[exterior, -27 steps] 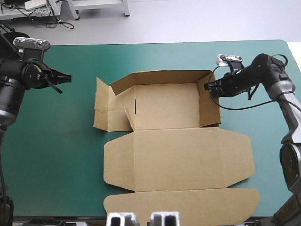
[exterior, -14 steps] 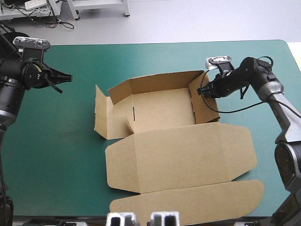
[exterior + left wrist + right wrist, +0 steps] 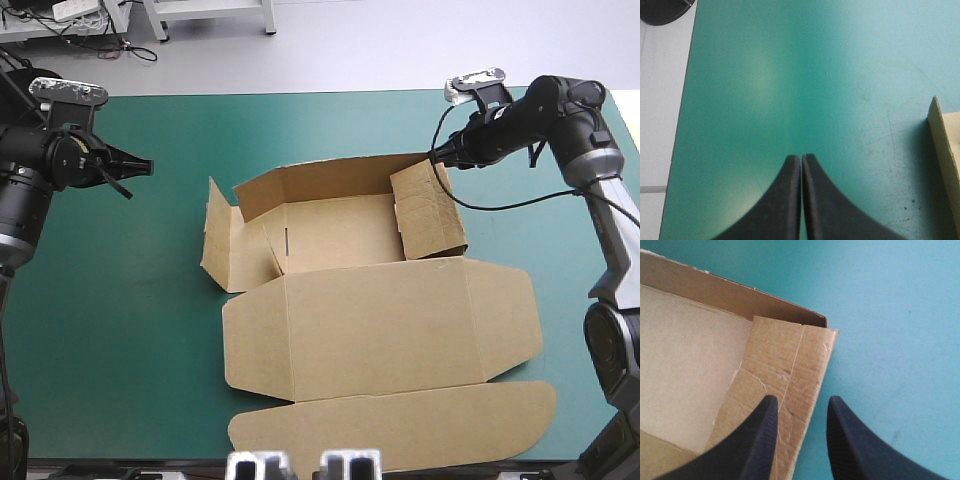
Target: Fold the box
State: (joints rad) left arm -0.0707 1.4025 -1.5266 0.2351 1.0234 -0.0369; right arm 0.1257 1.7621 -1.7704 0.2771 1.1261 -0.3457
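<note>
Box (image 3: 370,300) mid-surface, half formed; far-right corner just under and ahead of right claw (image 3: 438,158).

Right claw: fingers a little apart, nothing gripped. Edge of side wall (image 3: 430,210) showing below the gap in its own view. Cannot tell whether touching board; looks just clear.

Versus earlier frames: no longer pressed into that side wall, now backed off toward the far corner. Side wall now leaning inward over the floor panel, creased, neither upright nor tucked. Box also sitting slightly slewed on the teal-green surface (image 3: 130,330) compared with before. Back wall (image 3: 320,172) up, running from the right claw's tip toward the other arm.

Left claw (image 3: 801,157): closed to a point, empty, hovering over bare cover, same spot as before. Box well ahead of it; only one board edge visible off to the side in its own view. Left-end flaps (image 3: 225,240) nearest to it, splayed outward, unworked.

Lid (image 3: 380,320) and tuck flap (image 3: 400,430) flat, well away from both claws on the box's near side.

Read: right-end fold pushed and released, probably not holding; wall likely to flop or spring back. Next probably: stand right wall up and tuck, then work left end with the idle claw. Risk: more sliding under one-sided pushes with nothing bracing the opposite end.
</note>
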